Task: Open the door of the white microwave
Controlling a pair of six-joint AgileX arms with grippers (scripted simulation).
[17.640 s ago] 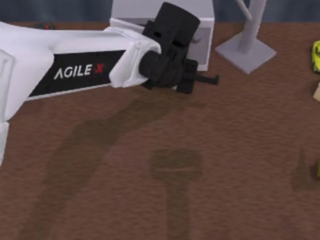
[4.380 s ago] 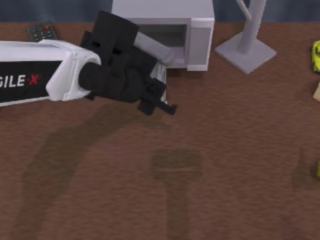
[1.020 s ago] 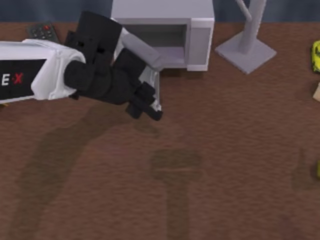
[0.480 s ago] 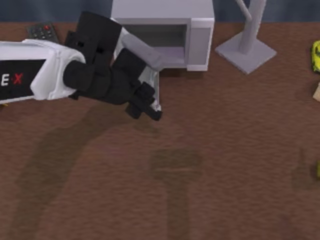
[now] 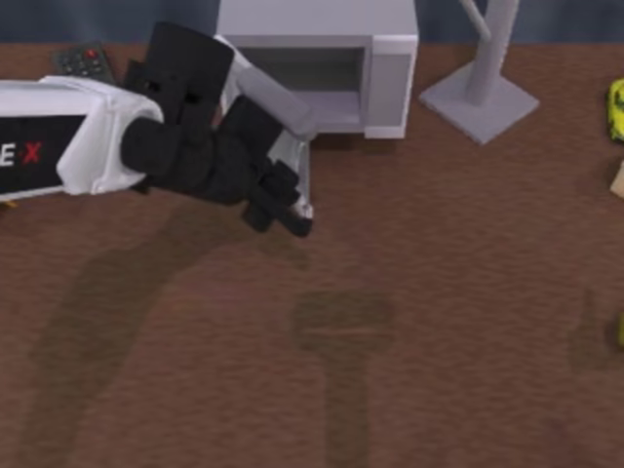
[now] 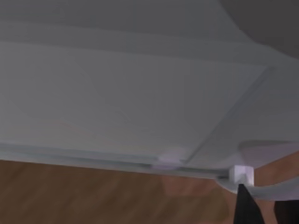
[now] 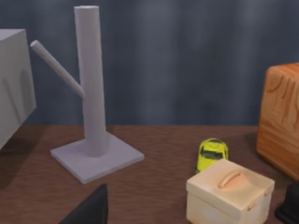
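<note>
The left gripper (image 5: 292,210) sits at the free edge of the door (image 5: 278,102), and its jaws seem clamped on the small white handle nub (image 6: 242,175) there, though the black wrist hides the contact from above. From that grip the door runs as a long panel back and to the left toward its hinge at the left front corner of the white microwave (image 5: 322,39), which stands at the far edge of the bench (image 5: 439,292), at the centre. The door is already swung well out, at a steep angle to the oven's front, leaving the cavity (image 5: 317,78) open; I judge the task nearly done, any further swing carrying the free edge leftward around the hinge. The left arm is the only one near; the right gripper does not appear from above. A remote (image 5: 86,60) lies left of the oven, close to the arm's sweep. A grey stand (image 5: 480,97), a yellow toy car (image 7: 212,153), a cream box (image 7: 229,189) and a wooden block (image 7: 280,119) lie well clear on the right.
</note>
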